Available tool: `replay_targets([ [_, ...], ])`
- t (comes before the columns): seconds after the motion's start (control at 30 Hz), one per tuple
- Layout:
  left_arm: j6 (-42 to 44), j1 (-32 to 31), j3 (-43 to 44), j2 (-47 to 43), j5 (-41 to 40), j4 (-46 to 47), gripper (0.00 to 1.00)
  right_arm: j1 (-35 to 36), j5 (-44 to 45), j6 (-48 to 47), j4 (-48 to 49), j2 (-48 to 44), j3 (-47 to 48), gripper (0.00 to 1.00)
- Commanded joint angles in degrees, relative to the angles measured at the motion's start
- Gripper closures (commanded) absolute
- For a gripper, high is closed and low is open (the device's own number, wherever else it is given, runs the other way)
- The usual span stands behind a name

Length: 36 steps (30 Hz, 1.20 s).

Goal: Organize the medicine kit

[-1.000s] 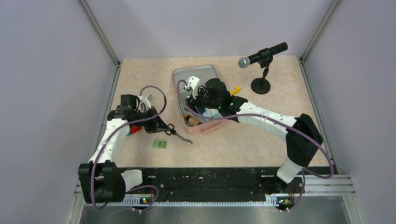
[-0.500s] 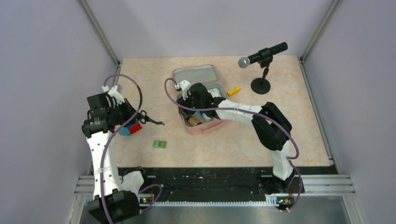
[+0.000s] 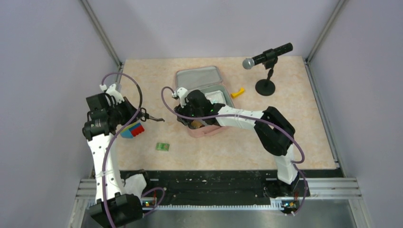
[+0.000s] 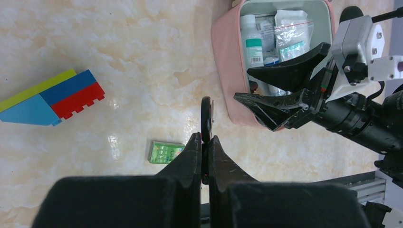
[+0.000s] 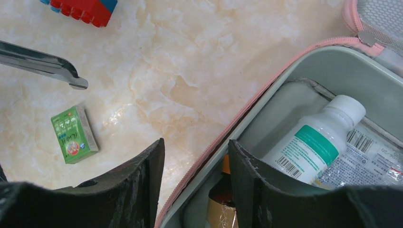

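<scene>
The medicine kit (image 3: 209, 131) lies open mid-table, pink with a grey-green lining; its wall also shows in the wrist views (image 4: 225, 61) (image 5: 266, 95). Inside are a white bottle with a teal label (image 5: 318, 137), an amber bottle (image 5: 221, 199) and clear sachets (image 4: 292, 28). My right gripper (image 5: 196, 141) is open and hovers above the kit's left wall, holding nothing. My left gripper (image 4: 204, 137) hangs left of the kit, shut on a thin metal scissor-like tool (image 3: 153, 117) whose tip (image 5: 43, 64) points toward the kit.
A small green box (image 3: 163, 147) lies on the table in front of the kit. Stacked coloured toy bricks (image 3: 133, 130) sit under the left arm. A yellow piece (image 3: 237, 92) lies right of the kit. A microphone on a stand (image 3: 266, 57) is at the back right.
The left arm has drawn back to the left and upward with the tool in its jaws. The right gripper has come down over the kit's left wall, its jaws slightly narrower.
</scene>
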Motion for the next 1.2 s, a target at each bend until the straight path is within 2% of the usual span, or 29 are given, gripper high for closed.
replay_targets([
  [0.0, -1.4, 0.1, 0.0, -1.7, 0.9, 3.3, 1.00, 2.4, 0.5, -1.1, 1.2, -2.2, -2.1, 0.50],
  [0.17, -1.8, -0.6, -1.7, -2.4, 3.2, 3.3, 1.00, 3.3, 2.2, -4.6, 2.4, -5.0, -5.8, 0.51],
  [0.23, -1.0, -1.3, -1.8, -2.3, 6.0, 3.8, 1.00, 3.1, -0.6, -7.0, 2.8, -8.4, -6.5, 0.46],
  [0.33, 2.4, -2.7, -1.7, -1.9, 10.1, 4.5, 1.00, 2.0, -17.7, -13.4, 0.8, -14.1, -6.2, 0.42],
  [0.4, 6.3, -3.2, -2.1, -1.4, 20.0, 6.2, 1.00, 1.0, -29.1, -16.8, -1.4, -17.4, -5.9, 0.42],
  [0.43, 8.2, -3.5, -2.0, -1.1, 23.6, 6.3, 1.00, 0.9, -31.2, -17.6, -2.9, -18.6, -5.7, 0.41],
  [0.53, 16.7, -4.4, -1.9, -0.7, 33.8, 5.6, 1.00, 0.8, -33.6, -18.1, -5.3, -21.0, -5.5, 0.40],
  [0.6, 22.4, -4.9, -1.3, -0.4, 37.8, 3.1, 1.00, 0.7, -34.4, -18.4, -6.5, -22.0, -5.7, 0.39],
  [0.8, 25.6, -7.4, 0.3, 1.0, 44.8, 2.9, 1.00, 0.8, -34.5, -18.7, -5.9, -22.9, -7.9, 0.41],
  [0.9, 27.2, -10.4, 1.0, 0.8, 44.5, 2.9, 1.00, 0.9, -33.0, -18.7, -5.2, -22.4, -8.3, 0.45],
  [1.03, 28.1, -14.5, 0.8, 1.0, 41.5, 3.8, 1.00, 0.9, -32.2, -17.4, -4.5, -21.5, -7.5, 0.60],
  [1.17, 28.1, -15.6, 1.2, 2.2, 41.3, 4.8, 1.00, 0.2, -30.7, -16.7, -4.2, -21.7, -7.1, 0.58],
])
